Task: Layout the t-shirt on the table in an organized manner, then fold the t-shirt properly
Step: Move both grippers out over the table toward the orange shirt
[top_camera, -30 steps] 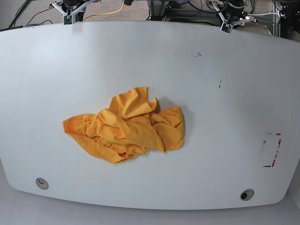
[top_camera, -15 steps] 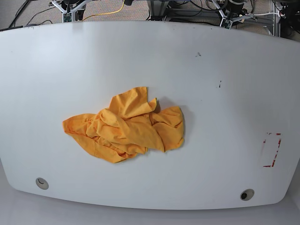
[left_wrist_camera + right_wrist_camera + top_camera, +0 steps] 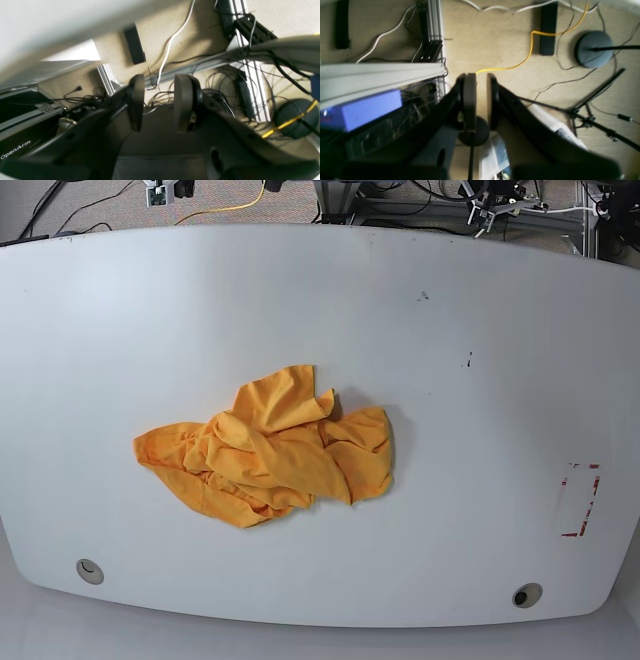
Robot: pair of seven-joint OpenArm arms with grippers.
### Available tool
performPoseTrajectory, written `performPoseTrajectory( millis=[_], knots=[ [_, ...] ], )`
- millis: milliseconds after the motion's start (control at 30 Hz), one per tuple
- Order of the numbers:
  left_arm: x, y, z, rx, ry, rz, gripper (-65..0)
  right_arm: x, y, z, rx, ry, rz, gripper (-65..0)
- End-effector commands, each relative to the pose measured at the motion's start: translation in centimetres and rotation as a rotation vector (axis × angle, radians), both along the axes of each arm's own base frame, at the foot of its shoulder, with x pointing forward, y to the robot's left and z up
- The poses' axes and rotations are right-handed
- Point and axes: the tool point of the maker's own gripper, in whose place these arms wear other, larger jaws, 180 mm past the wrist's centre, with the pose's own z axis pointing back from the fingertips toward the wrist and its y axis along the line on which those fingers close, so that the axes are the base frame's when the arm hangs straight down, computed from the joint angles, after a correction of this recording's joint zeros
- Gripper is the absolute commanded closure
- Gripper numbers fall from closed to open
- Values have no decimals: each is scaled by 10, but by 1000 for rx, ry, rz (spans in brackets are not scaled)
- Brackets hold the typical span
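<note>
Orange t-shirt [image 3: 268, 448] sits crumpled a bit left of the desk [image 3: 480, 310] middle, long axis running left-right, nothing laid out yet. Both arms are off past the far edge. Left claw [image 3: 158, 100] spread partway, empty; right claw [image 3: 481, 101] nearly pressed together, also empty. Right arm's side looks slightly nearer the shirt imo, so prob reaches first.

Both wrist views are showing dark, matte gripper bodies ending in flat, rounded grey-brown fingers [image 3: 136, 100] and [image 3: 469, 100]. White "OpenArm" lettering [image 3: 15, 150] is showing on a dark box beyond the left gripper [image 3: 159, 100], and round holes are piercing the dark shells of both grippers.
</note>
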Motion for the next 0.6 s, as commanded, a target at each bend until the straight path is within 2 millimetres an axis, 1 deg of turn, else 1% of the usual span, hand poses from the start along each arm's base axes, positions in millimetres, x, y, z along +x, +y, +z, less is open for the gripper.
performPoseTrajectory(
  millis=[0, 100, 200, 367, 567],
  knots=[
    [-12, 3, 0, 5, 16, 1, -181, -12, -3, 3, -7, 13, 4, -65],
    [-20, 3, -5, 2, 38, 5, -179, -23, -3, 1, -4, 37, 2, -63],
    [-26, 3, -8, -2, 48, 5, -178, -28, -3, 1, -4, 49, 1, -63],
    [-41, -1, -8, -22, 46, -6, -178, -42, -2, 3, -3, 77, 3, -63],
    [-54, -1, -7, -26, 63, -7, -178, -49, -2, 4, -2, 89, 3, -63]
  ],
)
